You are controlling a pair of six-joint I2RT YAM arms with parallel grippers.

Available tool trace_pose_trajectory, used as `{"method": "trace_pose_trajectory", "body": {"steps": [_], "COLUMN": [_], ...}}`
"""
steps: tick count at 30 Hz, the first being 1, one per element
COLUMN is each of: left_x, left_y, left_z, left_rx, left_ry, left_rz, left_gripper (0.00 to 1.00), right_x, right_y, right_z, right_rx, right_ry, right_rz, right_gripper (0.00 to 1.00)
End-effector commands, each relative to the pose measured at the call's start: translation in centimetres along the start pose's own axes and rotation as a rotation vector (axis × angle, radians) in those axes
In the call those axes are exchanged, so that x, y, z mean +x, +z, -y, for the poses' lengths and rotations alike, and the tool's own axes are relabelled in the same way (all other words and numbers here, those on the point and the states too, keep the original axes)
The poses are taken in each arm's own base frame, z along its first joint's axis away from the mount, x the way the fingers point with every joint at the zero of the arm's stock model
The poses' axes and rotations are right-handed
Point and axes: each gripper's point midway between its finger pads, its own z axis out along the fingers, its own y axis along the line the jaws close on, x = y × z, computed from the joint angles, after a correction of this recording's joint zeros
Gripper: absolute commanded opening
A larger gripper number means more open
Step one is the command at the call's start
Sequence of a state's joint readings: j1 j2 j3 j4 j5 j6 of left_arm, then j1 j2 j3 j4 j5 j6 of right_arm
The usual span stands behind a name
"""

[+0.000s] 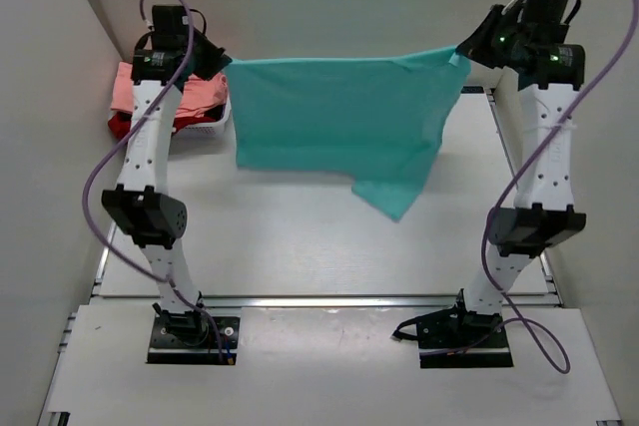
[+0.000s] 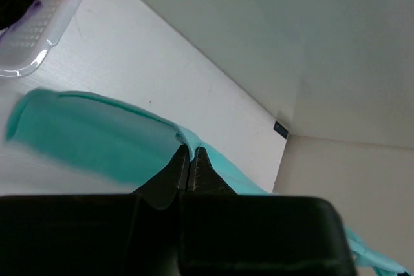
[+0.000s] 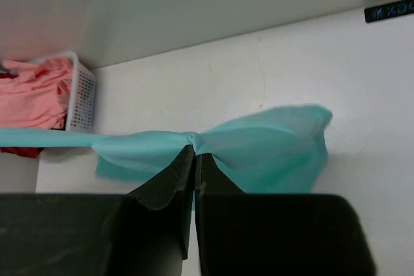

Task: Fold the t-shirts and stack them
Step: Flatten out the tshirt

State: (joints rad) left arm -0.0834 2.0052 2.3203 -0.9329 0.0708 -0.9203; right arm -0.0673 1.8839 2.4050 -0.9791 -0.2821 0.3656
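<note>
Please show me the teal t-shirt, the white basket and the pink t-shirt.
teal t-shirt [image 1: 329, 112], top external view, middle of the cloth.
white basket [image 3: 82, 98], right wrist view, perforated side wall.
pink t-shirt [image 3: 33, 98], right wrist view, bunched cloth.

teal t-shirt [image 1: 339, 117], salmon pink t-shirt [image 3: 35, 95], dark red t-shirt [image 1: 120, 127] (all plain); white basket [image 3: 81, 101]

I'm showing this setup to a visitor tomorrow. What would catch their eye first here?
A teal t-shirt hangs stretched over the table, pinched at its top corners by the left gripper and the right gripper, both shut on it. At the far left, a white basket holds a salmon pink shirt.
</note>
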Motion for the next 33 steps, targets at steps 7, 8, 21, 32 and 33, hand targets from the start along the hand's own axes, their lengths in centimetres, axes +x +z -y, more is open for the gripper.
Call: {"method": "trace_pose_trajectory", "body": {"steps": [7, 8, 21, 32, 33], "left_x": [1.0, 3.4, 22.7, 27.5, 27.5], "left_y": [-11.8, -10.0, -6.7, -9.2, -9.2], "left_z": [-0.4, -2.9, -24.7, -32.3, -32.5], "left_rx": [0.036, -0.009, -0.280, -0.450, -0.461], "left_ry": [0.166, 0.161, 0.035, 0.050, 0.029], "left_rz": [0.116, 0.043, -0.338, -0.460, -0.466], "left_gripper": [0.00, 0.00, 0.00, 0.00, 0.00], "right_x": [4.1, 6.3, 33.7, 42.3, 42.1], "right_y": [-7.6, -7.3, -7.9, -11.2, -10.9], "right_z": [-1.7, -0.8, 9.4, 11.5, 11.4], "right_rx": [0.030, 0.040, 0.221, 0.255, 0.259], "right_ry": [-0.071, -0.056, 0.073, 0.134, 0.139], "right_rz": [-0.001, -0.046, -0.575, -0.782, -0.795], "right_gripper": [0.00, 0.00, 0.00, 0.00, 0.00]}}
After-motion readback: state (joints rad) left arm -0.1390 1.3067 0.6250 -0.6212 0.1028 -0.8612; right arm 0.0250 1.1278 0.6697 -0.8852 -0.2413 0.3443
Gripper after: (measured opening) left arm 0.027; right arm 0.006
